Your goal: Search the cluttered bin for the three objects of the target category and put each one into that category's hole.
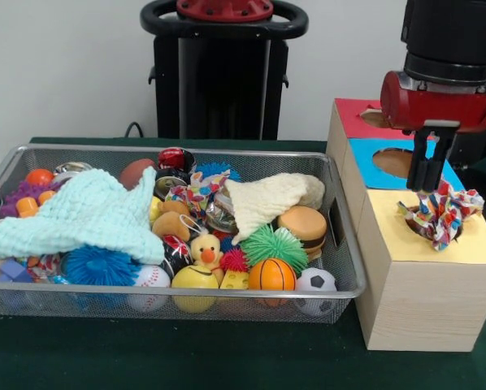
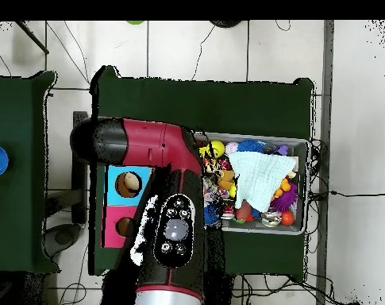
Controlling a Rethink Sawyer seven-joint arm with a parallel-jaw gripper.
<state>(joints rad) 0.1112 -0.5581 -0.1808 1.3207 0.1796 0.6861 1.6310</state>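
At the right of the front view the pincer [image 1: 428, 180] hangs over the pale wooden box [image 1: 414, 301], its dark fingers pointing down just above a printed cloth [image 1: 442, 213]. That small white cloth, patched in red, blue, yellow and green, sits bunched in the yellow-surround hole [image 1: 389, 236] on top of the box, partly down inside it and partly spilling over the edge. The fingers appear close together and their tips end right at the upper edge of the cloth; whether they grip it cannot be told.

Behind the yellow top, toward the upper right of the frame, lie the blue-surround hole [image 1: 393, 162] and the red-surround hole [image 1: 375, 119].

The wire mesh bin [image 1: 186, 296] fills the left and centre of the frame on the dark green worktop [image 1: 227, 357], just beside the box. A second printed cloth [image 1: 196, 193] shows in the middle of the bin, crumpled among toys near the far wall. The large mint knitted cloth [image 1: 84, 215] covers the left part, and the cream knitted cloth [image 1: 267, 201] lies right of centre, beside a toy burger [image 1: 302, 227]. Along the near wall sit a yellow duck [image 1: 204, 250], a green spiky ball [image 1: 269, 244], a small basketball [image 1: 271, 275] and a small football [image 1: 314, 283].

In the overhead view the red arm [image 2: 159, 206] crosses the boxes and hides the yellow hole.
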